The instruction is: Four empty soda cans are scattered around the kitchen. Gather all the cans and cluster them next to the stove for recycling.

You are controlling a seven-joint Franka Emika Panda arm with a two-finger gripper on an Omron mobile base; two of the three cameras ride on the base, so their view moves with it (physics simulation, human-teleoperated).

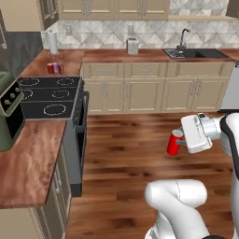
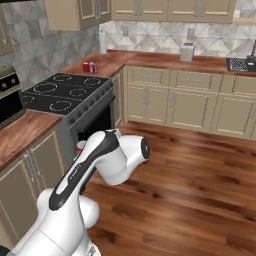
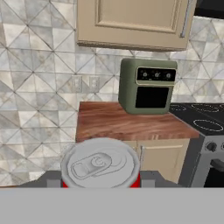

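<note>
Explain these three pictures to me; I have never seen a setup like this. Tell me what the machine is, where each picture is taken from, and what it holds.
It is a white robot arm on a driving base in a rendered kitchen. Two cameras ride on the base, behind the arm to its left and right; the third looks along the hand. Its jaws are shut on a red soda can carried above the wooden floor. Beyond the black stove, more cans stand together on the counter. The hand view faces a green oven-like appliance.

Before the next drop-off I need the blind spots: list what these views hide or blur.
- Held red can: in the right base view, mostly behind the arm.
- Cans by the stove: cluster too small to count, left base view.
- Gripper: fingers cut by the bottom edge, hand view.
</note>
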